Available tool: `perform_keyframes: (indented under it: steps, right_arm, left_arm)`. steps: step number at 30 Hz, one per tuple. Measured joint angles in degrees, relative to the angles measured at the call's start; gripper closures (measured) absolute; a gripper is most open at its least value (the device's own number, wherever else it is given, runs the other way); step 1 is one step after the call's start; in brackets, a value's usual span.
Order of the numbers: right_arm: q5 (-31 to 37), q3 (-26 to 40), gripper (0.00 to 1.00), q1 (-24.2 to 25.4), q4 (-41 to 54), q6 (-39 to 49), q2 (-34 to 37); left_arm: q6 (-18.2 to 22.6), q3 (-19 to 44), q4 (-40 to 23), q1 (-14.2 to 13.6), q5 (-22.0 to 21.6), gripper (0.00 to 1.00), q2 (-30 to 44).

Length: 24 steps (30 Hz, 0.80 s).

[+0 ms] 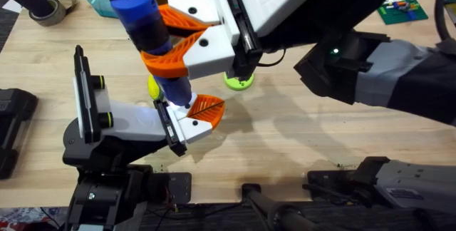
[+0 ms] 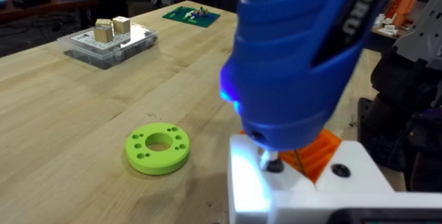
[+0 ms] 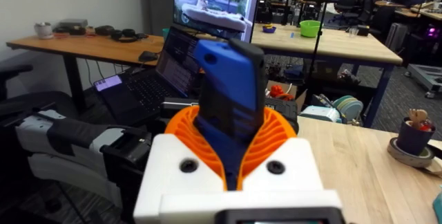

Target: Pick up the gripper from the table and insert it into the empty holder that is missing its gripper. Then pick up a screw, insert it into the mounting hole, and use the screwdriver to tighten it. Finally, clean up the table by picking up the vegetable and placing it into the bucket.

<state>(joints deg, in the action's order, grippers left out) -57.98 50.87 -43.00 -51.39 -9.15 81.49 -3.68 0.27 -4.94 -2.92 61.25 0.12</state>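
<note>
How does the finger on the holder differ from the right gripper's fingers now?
The gripper stands closed against a second finger on the holder, holding nothing, the bit of the screwdriver on its white base; the two fingers of the right gripper clamp that screwdriver's handle above it. Shared: white bases, orange ribbed tips.

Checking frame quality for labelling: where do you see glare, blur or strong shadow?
Left wrist: the screwdriver looms soft-focused, and its blue-white glow washes out the gripper. Overhead: the right arm casts a broad shadow on the table. Right wrist: the background monitor is bright.
</note>
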Motion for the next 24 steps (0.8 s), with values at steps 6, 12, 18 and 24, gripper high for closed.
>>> perform_keyframes:
  steps: [6, 12, 18, 24]
  right_arm:
    - [0.0, -0.1, 0.936, 0.0, -1.1, -1.2, 0.1]
    - [-0.8, 1.1, 0.936, 0.1, -3.5, -6.0, 0.6]
    - [-4.2, 10.5, 0.936, 0.9, 5.8, -8.4, 1.2]
    - [-5.5, 20.7, 0.936, 3.6, 10.9, -8.9, 1.2]
  left_arm:
    - [-0.2, 0.0, -0.6, -0.1, 0.1, 0.991, 0.0]
    - [-0.2, 0.0, -0.6, -0.1, 0.2, 0.991, 0.0]
    - [-0.2, 0.0, -0.7, -0.1, 0.2, 0.991, 0.0]
    - [-0.2, 0.0, -0.7, -0.1, 0.2, 0.991, 0.0]
